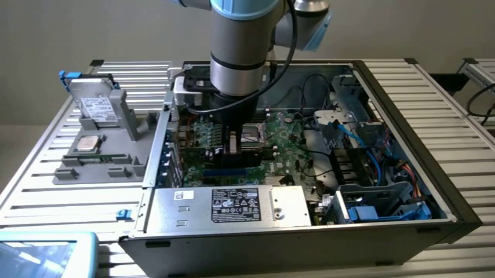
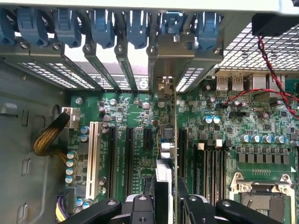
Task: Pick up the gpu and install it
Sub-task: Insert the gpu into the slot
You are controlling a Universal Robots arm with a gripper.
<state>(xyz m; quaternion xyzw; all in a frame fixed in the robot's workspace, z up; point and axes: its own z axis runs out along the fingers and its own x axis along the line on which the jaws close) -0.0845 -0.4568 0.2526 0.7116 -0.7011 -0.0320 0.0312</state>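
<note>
The gpu (image 2: 167,140) stands on edge over the green motherboard (image 2: 135,112), between two long black expansion slots. Its metal bracket (image 2: 172,51) lies against the case's rear slot openings, under the blue clips. My gripper (image 2: 166,207) is shut on the card, with one black finger (image 2: 140,207) on either side of it. Whether the card sits fully down in its slot I cannot tell. In the exterior view my gripper (image 1: 238,143) reaches straight down into the open computer case (image 1: 402,110) with the dark gpu (image 1: 243,152) under it, beside the processor socket (image 1: 255,134).
A power supply (image 1: 232,205) fills the case's near side, and a drive cage with blue cables (image 1: 379,202) its right. A white slot (image 2: 93,154), a yellow braided cable (image 2: 46,137) and red-black wires (image 2: 271,70) lie near the card. Outside, a grey fixture (image 1: 101,156) holds a hard drive (image 1: 97,107).
</note>
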